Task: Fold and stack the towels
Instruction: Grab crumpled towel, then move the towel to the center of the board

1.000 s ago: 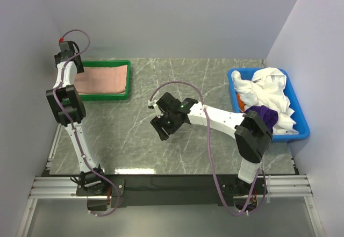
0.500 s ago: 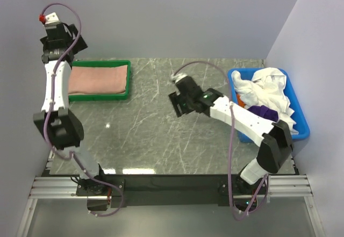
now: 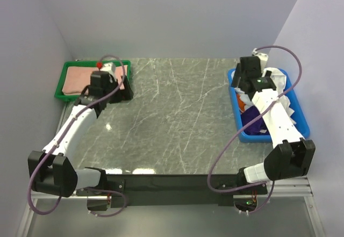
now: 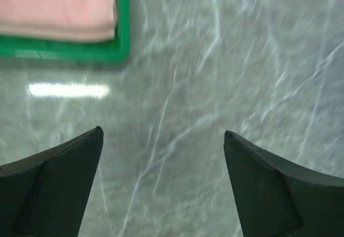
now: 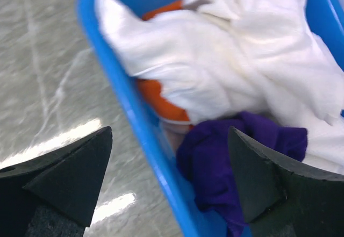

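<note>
A folded pink towel (image 3: 75,80) lies in the green tray (image 3: 91,63) at the back left; it also shows in the left wrist view (image 4: 54,6). My left gripper (image 3: 114,86) is open and empty above bare table just right of the tray (image 4: 122,33); its fingers spread wide (image 4: 163,133). The blue bin (image 3: 252,136) at the right holds crumpled white towels (image 5: 215,59), a purple towel (image 5: 236,151) and an orange towel (image 5: 156,94). My right gripper (image 3: 243,84) is open and empty, straddling the bin's left rim (image 5: 123,86) above the purple towel (image 5: 170,131).
Grey marble tabletop (image 3: 177,113) stretches between tray and bin. Pale walls close in the back and both sides. A black rail (image 3: 172,183) with the arm bases runs along the near edge.
My left arm rose and moved right, from the tray's left end to its right end. My right arm swung from the table's middle to over the blue bin.
</note>
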Robot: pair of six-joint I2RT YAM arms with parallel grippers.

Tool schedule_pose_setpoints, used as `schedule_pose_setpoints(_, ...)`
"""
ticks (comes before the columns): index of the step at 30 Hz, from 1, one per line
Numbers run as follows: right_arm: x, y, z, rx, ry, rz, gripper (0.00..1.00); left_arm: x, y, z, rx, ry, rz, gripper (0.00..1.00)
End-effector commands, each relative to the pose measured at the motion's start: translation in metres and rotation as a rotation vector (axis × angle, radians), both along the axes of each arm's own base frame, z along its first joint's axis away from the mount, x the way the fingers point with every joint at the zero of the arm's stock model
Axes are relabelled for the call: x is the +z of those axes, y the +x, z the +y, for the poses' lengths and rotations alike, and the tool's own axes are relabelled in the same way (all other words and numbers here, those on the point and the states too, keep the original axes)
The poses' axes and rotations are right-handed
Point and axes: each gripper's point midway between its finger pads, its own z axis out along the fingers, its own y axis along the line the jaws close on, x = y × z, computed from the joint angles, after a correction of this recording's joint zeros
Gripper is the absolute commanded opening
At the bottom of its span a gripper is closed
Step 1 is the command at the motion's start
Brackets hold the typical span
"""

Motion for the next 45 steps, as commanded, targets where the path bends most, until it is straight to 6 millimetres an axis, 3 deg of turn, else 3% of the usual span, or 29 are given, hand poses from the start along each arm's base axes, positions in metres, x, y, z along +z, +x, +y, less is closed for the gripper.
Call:
schedule_pose_setpoints(1, -0.012, 0.005, -0.017, -0.047, 0.061, 0.01, 0.94, -0.01, -0.012, -0.015, -0.044, 0.014, -0.03, 0.99)
schedule_pose_setpoints(3, -0.025, 0.011, -0.034, -0.094, 0.086, 0.016, 0.91, -0.019, -0.017, -0.026, -0.081, 0.022, -0.011, 0.99)
schedule_pose_setpoints(6, -0.038, 0.024, -0.04, -0.104, 0.113, -0.001, 0.88, -0.017, -0.017, -0.034, -0.097, 0.041, -0.014, 0.99)
schedule_pose_setpoints(7, -0.041, 0.025, -0.051, -0.13, 0.117, -0.001, 0.88, -0.017, -0.016, -0.035, -0.099, 0.039, -0.015, 0.99)
schedule_pose_setpoints(12, -0.077, 0.04, -0.063, -0.155, 0.134, 0.043, 0.87, -0.023, -0.016, -0.036, -0.1, 0.042, 0.001, 0.97)
schedule_pose_setpoints(16, -0.094, 0.045, -0.067, -0.154, 0.147, 0.049, 0.76, -0.023, -0.015, -0.036, -0.098, 0.041, -0.002, 0.96)
schedule_pose_setpoints(18, -0.096, 0.046, -0.066, -0.143, 0.149, 0.048, 0.65, -0.024, -0.015, -0.036, -0.101, 0.04, 0.002, 0.96)
schedule_pose_setpoints(19, -0.095, 0.044, -0.068, -0.144, 0.141, 0.046, 0.51, -0.024, -0.015, -0.037, -0.104, 0.039, 0.003, 0.95)
schedule_pose_setpoints(22, -0.081, 0.044, -0.071, -0.14, 0.113, 0.009, 0.25, -0.025, -0.015, -0.038, -0.109, 0.034, 0.008, 0.95)
schedule_pose_setpoints(23, -0.073, 0.044, -0.072, -0.141, 0.106, -0.001, 0.1, -0.026, -0.016, -0.039, -0.111, 0.033, 0.01, 0.95)
schedule_pose_setpoints(24, -0.066, 0.043, -0.076, -0.15, 0.089, -0.013, 0.04, -0.026, -0.015, -0.039, -0.11, 0.031, 0.01, 0.95)
schedule_pose_setpoints(25, -0.047, 0.046, -0.077, -0.143, 0.072, -0.046, 0.0, -0.026, -0.015, -0.039, -0.111, 0.032, 0.011, 0.95)
schedule_pose_setpoints(28, -0.003, 0.046, -0.081, -0.127, 0.035, -0.117, 0.0, -0.026, -0.015, -0.04, -0.113, 0.029, 0.01, 0.95)
schedule_pose_setpoints(29, 0.028, 0.052, -0.08, -0.115, 0.025, -0.18, 0.0, -0.026, -0.015, -0.04, -0.112, 0.028, 0.012, 0.95)
schedule_pose_setpoints(31, 0.07, 0.057, -0.079, -0.083, -0.012, -0.251, 0.0, -0.026, -0.015, -0.04, -0.113, 0.029, 0.01, 0.95)
schedule_pose_setpoints(32, 0.112, 0.062, -0.076, -0.068, -0.024, -0.329, 0.0, -0.027, -0.015, -0.04, -0.112, 0.027, 0.016, 0.95)
schedule_pose_setpoints(34, 0.149, 0.07, -0.074, -0.046, -0.058, -0.382, 0.0, -0.028, -0.015, -0.04, -0.113, 0.028, 0.017, 0.95)
schedule_pose_setpoints(35, 0.2, 0.07, -0.072, -0.033, -0.067, -0.48, 0.0, -0.028, -0.015, -0.04, -0.112, 0.028, 0.02, 0.95)
schedule_pose_setpoints(37, 0.235, 0.079, -0.063, 0.008, -0.091, -0.546, 0.0, -0.027, -0.014, -0.04, -0.11, 0.029, 0.017, 0.95)
schedule_pose_setpoints(38, 0.284, 0.074, -0.056, 0.031, -0.098, -0.664, 0.0, -0.029, -0.014, -0.039, -0.107, 0.033, 0.019, 0.95)
schedule_pose_setpoints(40, 0.336, 0.071, -0.038, 0.084, -0.108, -0.798, 0.0, -0.029, -0.014, -0.038, -0.103, 0.036, 0.019, 0.95)
schedule_pose_setpoints(42, 0.373, 0.07, -0.018, 0.17, -0.129, -0.908, 0.0, -0.03, -0.014, -0.037, -0.101, 0.04, 0.022, 0.95)
schedule_pose_setpoints(44, 0.413, 0.062, 0.012, 0.261, -0.151, -1.051, 0.0, -0.031, -0.013, -0.037, -0.1, 0.041, 0.024, 0.95)
schedule_pose_setpoints(45, 0.424, 0.06, 0.029, 0.322, -0.156, -1.097, 0.0, -0.031, -0.013, -0.037, -0.101, 0.042, 0.023, 0.95)
